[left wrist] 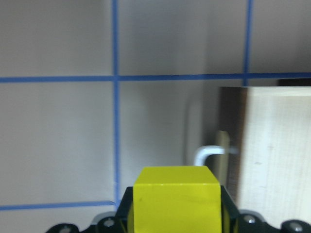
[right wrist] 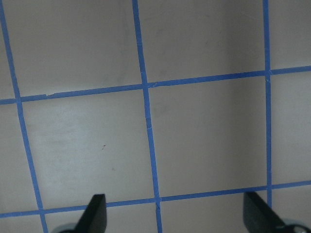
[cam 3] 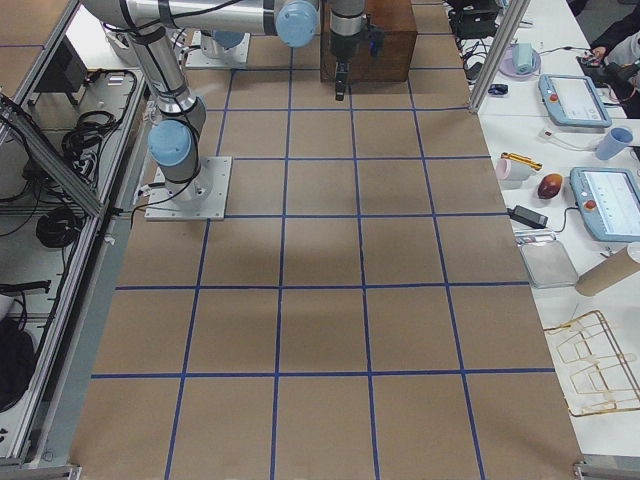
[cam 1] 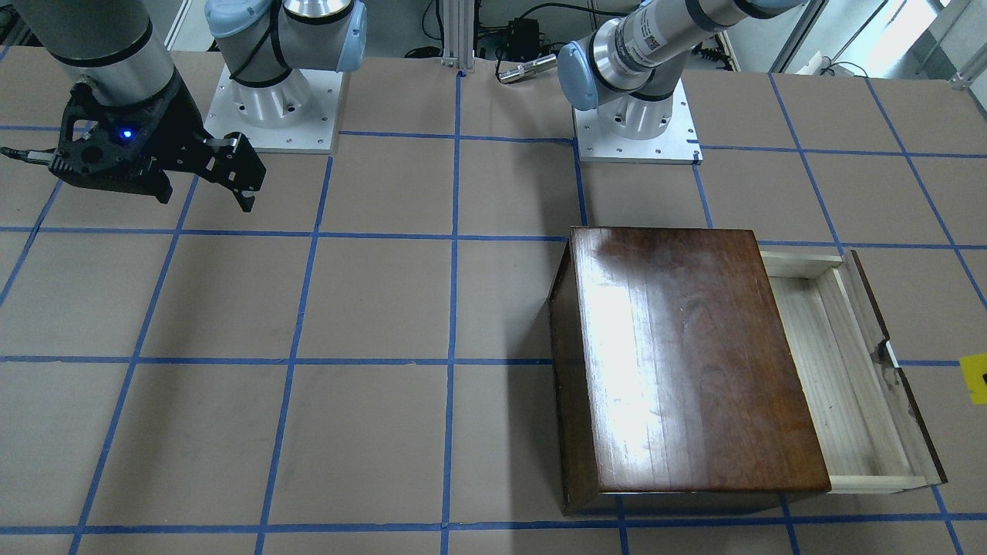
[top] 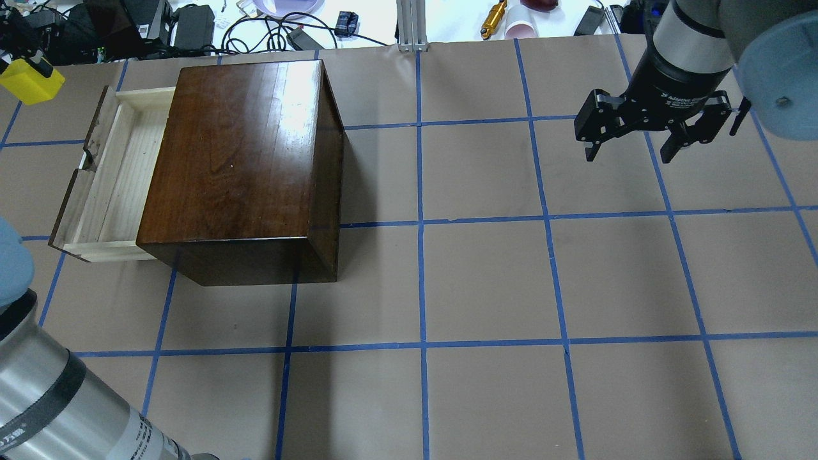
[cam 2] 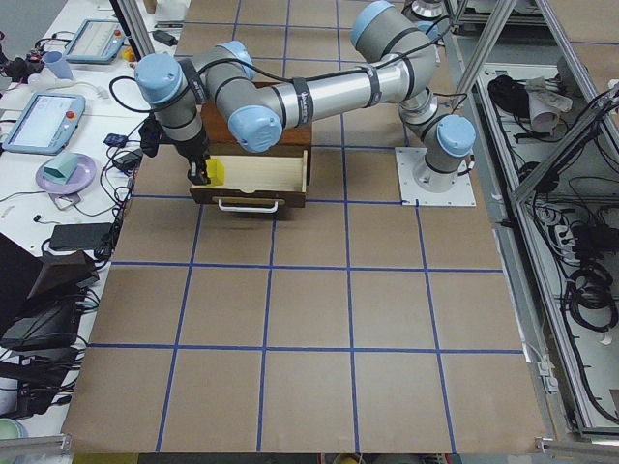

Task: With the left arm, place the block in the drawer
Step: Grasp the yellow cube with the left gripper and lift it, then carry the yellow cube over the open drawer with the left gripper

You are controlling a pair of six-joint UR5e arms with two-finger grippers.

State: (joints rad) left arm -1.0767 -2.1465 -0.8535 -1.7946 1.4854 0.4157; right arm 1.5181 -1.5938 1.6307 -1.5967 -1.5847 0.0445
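Observation:
My left gripper (cam 2: pixel 200 172) is shut on the small yellow block (top: pixel 30 80) and holds it above the table just outside the drawer's front panel. In the left wrist view the block (left wrist: pixel 177 194) sits between the jaws, with the white handle (left wrist: pixel 208 152) just right of it. The drawer (top: pixel 118 172) is pulled out of the dark wooden box (top: pixel 243 147), and its pale tray (cam 1: pixel 837 370) holds nothing. The block also shows at the edge of the front-facing view (cam 1: pixel 975 378). My right gripper (top: pixel 636 150) is open and holds nothing, above the table far from the box.
Blue tape lines grid the brown table (top: pixel 486 281). Cables, a cup and tools lie past the far edge (top: pixel 275 25). The two arm bases (cam 1: pixel 274 108) stand on metal plates at the robot's side. Tablets and a purple plate (cam 2: pixel 63 174) sit on a side bench.

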